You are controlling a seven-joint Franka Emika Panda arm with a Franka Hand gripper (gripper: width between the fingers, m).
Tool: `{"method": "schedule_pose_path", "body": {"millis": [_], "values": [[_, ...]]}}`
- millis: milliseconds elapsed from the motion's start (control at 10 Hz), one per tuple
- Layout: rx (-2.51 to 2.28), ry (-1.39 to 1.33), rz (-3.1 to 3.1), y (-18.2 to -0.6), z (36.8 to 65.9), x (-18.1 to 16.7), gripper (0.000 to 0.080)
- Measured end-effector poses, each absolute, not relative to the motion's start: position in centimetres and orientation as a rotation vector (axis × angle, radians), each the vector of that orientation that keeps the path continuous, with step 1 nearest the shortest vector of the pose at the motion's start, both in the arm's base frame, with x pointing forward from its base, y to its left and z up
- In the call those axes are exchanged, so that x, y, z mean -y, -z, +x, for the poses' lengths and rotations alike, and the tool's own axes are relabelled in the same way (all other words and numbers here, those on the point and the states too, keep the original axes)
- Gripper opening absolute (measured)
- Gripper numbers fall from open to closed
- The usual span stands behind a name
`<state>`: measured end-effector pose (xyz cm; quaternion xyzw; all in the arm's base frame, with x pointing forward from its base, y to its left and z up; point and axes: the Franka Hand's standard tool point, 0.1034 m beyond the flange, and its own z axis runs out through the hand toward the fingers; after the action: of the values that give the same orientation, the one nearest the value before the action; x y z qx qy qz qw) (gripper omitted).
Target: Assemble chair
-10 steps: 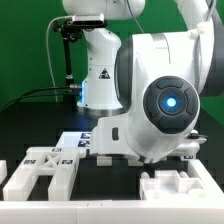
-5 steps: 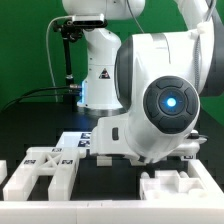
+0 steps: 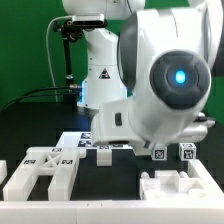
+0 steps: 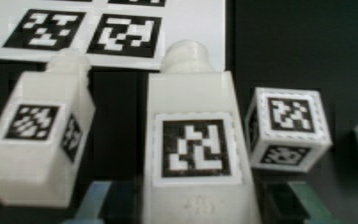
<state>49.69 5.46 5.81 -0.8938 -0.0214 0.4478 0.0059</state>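
Now, exterior view, arm: the robot arm point(image 3: 165, 95) fills the foreground and hides its own fingers.
Exterior view, parts: a slotted panel point(image 3: 40, 170) lies on the table point(image 3: 30, 122) at the exterior view's left. Small tagged pieces point(image 3: 158, 154) stand under the arm, near the marker board point(image 3: 72, 140).
Wrist view, gripper: the gripper point(image 4: 197, 205) straddles the near end of the centre post point(image 4: 197, 120). The fingers point(image 4: 114, 207) sit close on either side, gripping it.
Wrist view, neighbours: a second post point(image 4: 43, 125) lies just beside the centre post, with a short block point(image 4: 282, 125) on its other side.
Handling (judgement): the post looks like stiff, light, smooth plastic and is probably slippery. It is best pinched squarely on its flat side faces, clear of the neighbours.
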Motion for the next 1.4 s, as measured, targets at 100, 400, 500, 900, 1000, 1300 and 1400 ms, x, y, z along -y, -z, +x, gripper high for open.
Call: {"method": "schedule_pose_path", "body": {"millis": [100, 400, 500, 900, 1000, 1300, 1400], "values": [[0.068, -1.397, -2.807, -6.2, 49.6, -5.8, 0.0285], [0.087, -1.111, -2.926, -5.4, 49.8, -6.3, 0.0285], [0.087, -1.01, -2.961, -6.0, 50.5, -6.6, 0.0285], [0.163, -0.592, -3.044, -12.5, 56.0, -7.5, 0.0285], [0.161, -0.546, -3.053, -12.1, 55.4, -7.4, 0.0285], [0.199, -0.165, -3.114, -13.4, 58.7, -8.9, 0.0285], [0.221, -0.009, -3.108, -15.0, 61.2, -9.8, 0.0285]]}}
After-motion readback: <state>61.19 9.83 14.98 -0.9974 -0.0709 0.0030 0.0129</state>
